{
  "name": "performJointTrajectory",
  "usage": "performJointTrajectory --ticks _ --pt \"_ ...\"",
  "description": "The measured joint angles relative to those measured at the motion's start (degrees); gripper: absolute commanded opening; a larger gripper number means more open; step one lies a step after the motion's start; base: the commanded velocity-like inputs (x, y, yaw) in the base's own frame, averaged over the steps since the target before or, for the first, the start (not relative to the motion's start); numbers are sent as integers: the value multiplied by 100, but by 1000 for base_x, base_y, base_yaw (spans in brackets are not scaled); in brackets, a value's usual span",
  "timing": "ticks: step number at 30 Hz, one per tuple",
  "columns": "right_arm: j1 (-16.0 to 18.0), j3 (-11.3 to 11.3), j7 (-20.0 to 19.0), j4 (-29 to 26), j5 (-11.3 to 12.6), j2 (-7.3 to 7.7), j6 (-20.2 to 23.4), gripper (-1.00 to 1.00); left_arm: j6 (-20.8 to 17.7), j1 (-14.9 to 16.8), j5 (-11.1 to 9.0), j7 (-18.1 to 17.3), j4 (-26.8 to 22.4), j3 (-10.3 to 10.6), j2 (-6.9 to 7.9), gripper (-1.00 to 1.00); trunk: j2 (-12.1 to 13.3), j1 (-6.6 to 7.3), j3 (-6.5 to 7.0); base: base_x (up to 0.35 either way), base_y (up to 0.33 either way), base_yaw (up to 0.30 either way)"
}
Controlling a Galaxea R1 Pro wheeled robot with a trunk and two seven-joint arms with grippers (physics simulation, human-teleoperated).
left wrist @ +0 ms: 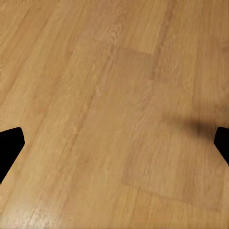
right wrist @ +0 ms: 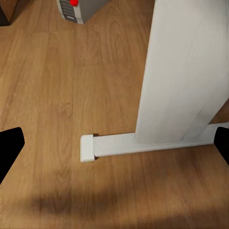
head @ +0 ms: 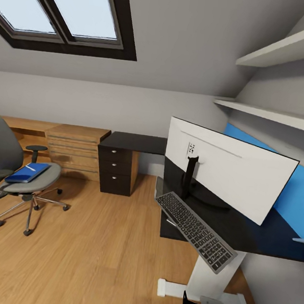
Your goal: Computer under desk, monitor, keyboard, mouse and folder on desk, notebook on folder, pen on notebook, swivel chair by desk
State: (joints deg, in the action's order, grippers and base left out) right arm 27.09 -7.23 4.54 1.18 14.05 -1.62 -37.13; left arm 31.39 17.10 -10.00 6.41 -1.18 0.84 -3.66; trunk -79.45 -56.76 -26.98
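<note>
The swivel chair (head: pixel 9 164) stands on the wooden floor at the left, apart from the desk (head: pixel 237 230). A blue folder (head: pixel 26 173) lies on its seat with a thin white pen (head: pixel 30 168) on top; I cannot tell a notebook apart there. On the black desk top the monitor (head: pixel 230 172) shows its white back. The keyboard (head: pixel 192 230) lies slanted, overhanging the desk's front edge. A small pale object (head: pixel 301 241), maybe the mouse, sits at the far right. The computer (right wrist: pixel 78 9) stands on the floor beyond the white desk leg (right wrist: pixel 183 71). My left gripper (left wrist: pixel 114 148) and right gripper (right wrist: pixel 114 148) are open over the floor.
A light wooden drawer chest (head: pixel 76 150) and a dark drawer unit (head: pixel 117 169) line the back wall. Two white shelves (head: pixel 278 117) hang above the desk. The desk's white foot bar (right wrist: pixel 143 145) lies on the floor near my right gripper. Open wooden floor (head: pixel 92 258) spreads between chair and desk.
</note>
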Motion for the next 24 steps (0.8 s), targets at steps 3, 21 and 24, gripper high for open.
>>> performJointTrajectory --ticks 3,21,24 --pt "0 0 0 -1 4 -5 -1 100 -1 0 0 -1 0 0 4 100 120 66 54 0 0 0" --pt "0 8 1 -6 9 -10 -12 100 -2 0 -1 -5 0 0 9 100 122 66 54 -4 -5 0" --pt "0 8 1 -7 8 -10 -12 100 -3 0 -1 -6 0 -1 11 100 122 66 54 -101 -130 0"
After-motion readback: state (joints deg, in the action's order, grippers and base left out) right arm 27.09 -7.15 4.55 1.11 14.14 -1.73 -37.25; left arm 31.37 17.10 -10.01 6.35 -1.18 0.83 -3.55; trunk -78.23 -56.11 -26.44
